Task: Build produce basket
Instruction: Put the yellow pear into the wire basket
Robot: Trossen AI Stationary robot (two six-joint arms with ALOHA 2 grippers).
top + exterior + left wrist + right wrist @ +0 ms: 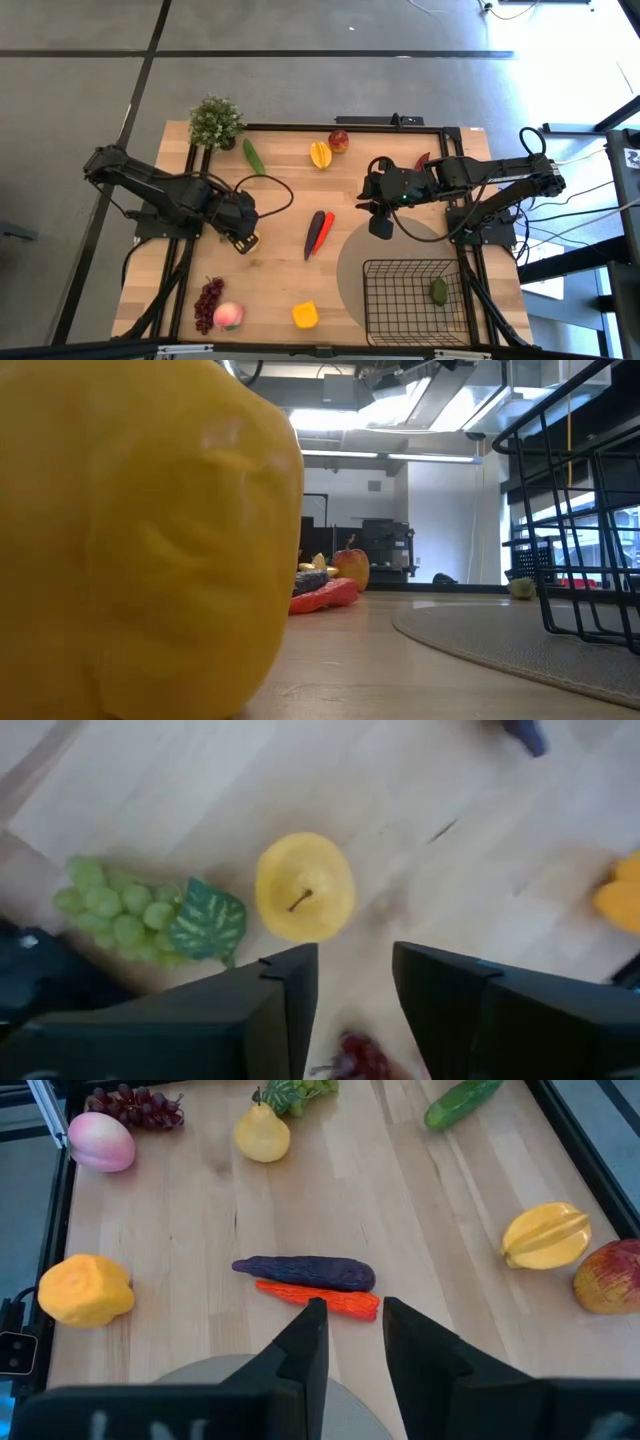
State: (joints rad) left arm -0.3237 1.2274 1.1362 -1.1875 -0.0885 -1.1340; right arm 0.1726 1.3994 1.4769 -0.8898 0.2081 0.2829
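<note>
Wire basket (405, 297) at the counter's (280, 290) near right corner, one green fruit (439, 290) inside.
Left end effector (352, 985), narrowly parted and empty, hovers above a yellow pear (304, 886) beside green grapes (110, 905); right end effector (350, 1330), narrow and empty, hangs over a purple chili (305, 1268) and red chili (320, 1298).

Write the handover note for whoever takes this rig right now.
Left gripper: open, empty, above the yellow pear and green grapes.
Right gripper: fingers apart, empty, over the red chili and purple one.
Done: one green piece lies in the basket.
Left: cucumber, star fruit, apple, yellow pepper, peach, purple grapes, all on the table.
</note>
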